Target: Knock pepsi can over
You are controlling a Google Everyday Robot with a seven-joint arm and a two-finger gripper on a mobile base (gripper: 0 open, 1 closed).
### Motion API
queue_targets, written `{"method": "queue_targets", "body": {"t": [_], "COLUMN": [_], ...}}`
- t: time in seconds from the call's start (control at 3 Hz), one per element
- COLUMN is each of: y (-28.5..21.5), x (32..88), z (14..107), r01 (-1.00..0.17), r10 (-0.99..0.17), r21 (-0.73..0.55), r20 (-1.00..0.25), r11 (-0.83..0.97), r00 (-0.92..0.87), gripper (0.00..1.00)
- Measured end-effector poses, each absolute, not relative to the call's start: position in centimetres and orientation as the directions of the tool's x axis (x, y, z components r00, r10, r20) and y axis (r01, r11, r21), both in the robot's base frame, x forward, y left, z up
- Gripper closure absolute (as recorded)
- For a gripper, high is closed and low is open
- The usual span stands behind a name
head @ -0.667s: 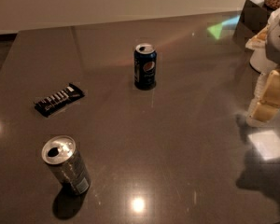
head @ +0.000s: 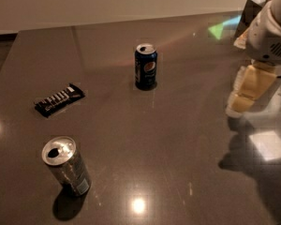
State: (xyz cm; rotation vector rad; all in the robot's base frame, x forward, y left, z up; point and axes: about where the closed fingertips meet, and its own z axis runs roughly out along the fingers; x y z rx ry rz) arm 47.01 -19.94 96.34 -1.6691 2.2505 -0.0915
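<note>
The pepsi can [head: 145, 66] is dark blue with a round red-white-blue logo and a silver top. It stands upright on the dark table [head: 178, 139], a little behind the middle. My gripper [head: 241, 104] hangs at the right edge of the view, white above and cream-yellow below, with its tip well above the table. It is well to the right of the pepsi can and a little nearer to the camera, not touching it.
A silver-grey can [head: 68, 165] with an open top stands at the front left. A black snack bar wrapper [head: 59, 99] lies flat at the left. A dark box [head: 250, 8] sits at the far right corner. The table's back edge meets a pale wall.
My gripper has moved a little to the left, toward the pepsi can. The cans and the wrapper have not moved.
</note>
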Motion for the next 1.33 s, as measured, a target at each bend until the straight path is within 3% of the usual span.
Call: {"method": "queue_targets", "body": {"t": [0.67,1.33], "y": [-16.1,-10.4], "x": [54.8,59.8], "z": [94.1,93.2], "r01": [-0.843,-0.835], "r10": [-0.846,-0.768], "r21": [-0.258,-0.201], "r20": [-0.403,-0.543], "r11": [0.472,0.512], "r00": [-0.350,-0.340], "gripper": [0.00,0.00]}}
